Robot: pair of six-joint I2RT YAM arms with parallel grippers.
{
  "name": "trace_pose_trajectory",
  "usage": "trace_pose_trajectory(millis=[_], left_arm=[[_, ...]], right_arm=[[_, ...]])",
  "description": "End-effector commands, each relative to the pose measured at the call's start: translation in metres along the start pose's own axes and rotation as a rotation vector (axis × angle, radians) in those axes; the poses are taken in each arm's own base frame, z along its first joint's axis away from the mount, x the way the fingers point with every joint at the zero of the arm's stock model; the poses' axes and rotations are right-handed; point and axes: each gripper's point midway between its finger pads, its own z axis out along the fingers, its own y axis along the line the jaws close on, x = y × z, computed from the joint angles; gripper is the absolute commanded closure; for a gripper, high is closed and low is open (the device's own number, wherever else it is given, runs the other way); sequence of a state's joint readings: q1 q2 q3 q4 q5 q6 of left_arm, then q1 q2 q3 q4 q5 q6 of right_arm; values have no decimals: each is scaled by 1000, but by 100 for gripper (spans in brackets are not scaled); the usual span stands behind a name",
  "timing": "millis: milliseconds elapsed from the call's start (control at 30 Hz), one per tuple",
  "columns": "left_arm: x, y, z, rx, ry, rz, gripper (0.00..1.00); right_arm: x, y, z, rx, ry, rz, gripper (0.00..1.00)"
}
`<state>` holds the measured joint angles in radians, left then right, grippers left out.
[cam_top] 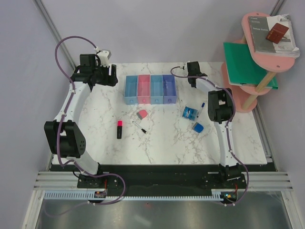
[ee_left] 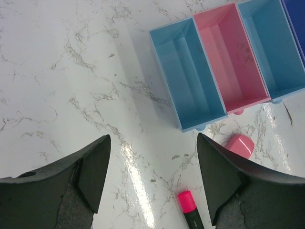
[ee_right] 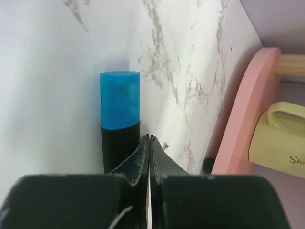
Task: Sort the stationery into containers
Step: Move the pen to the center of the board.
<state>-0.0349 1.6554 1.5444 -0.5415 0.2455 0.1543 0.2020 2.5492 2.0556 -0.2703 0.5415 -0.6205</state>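
Observation:
The containers (cam_top: 149,89) are four joined bins at the back centre: light blue (ee_left: 188,76), pink (ee_left: 233,57), light blue (ee_left: 274,47) and purple-blue (ee_left: 295,14). In front of them lie a pink-grey eraser (cam_top: 141,114) (ee_left: 239,144), a pink-tipped black marker (cam_top: 119,129) (ee_left: 187,202) and a thin black pen (cam_top: 140,128). Blue blocks (cam_top: 189,113) (cam_top: 198,127) and a blue-capped white marker (cam_top: 202,107) lie to the right. My left gripper (cam_top: 108,75) (ee_left: 153,138) hangs open and holds nothing, left of the bins. My right gripper (cam_top: 192,64) (ee_right: 150,138) is shut on nothing, beside a blue-capped black marker (ee_right: 119,119).
A pink round shelf (cam_top: 259,57) (ee_right: 243,109) stands at the table's back right corner with a green folder (cam_top: 248,64) and books (cam_top: 274,33). A yellow item (ee_right: 281,138) sits on its lower level. Grey walls enclose the table.

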Motion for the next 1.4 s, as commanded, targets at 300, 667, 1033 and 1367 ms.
trace_pose_trajectory(millis=[300, 667, 1033, 1367], left_arm=[[-21, -2, -32, -16, -88, 40, 20], [-2, -4, -47, -33, -58, 46, 20], [1, -6, -64, -57, -77, 46, 20], [-3, -4, -76, -79, -100, 70, 20]], right_arm=[[-3, 93, -45, -299, -17, -32, 100], [-14, 94, -69, -301, -27, -3, 97], [-36, 43, -100, -300, -61, 142, 25], [-49, 65, -115, -488, -72, 329, 17]])
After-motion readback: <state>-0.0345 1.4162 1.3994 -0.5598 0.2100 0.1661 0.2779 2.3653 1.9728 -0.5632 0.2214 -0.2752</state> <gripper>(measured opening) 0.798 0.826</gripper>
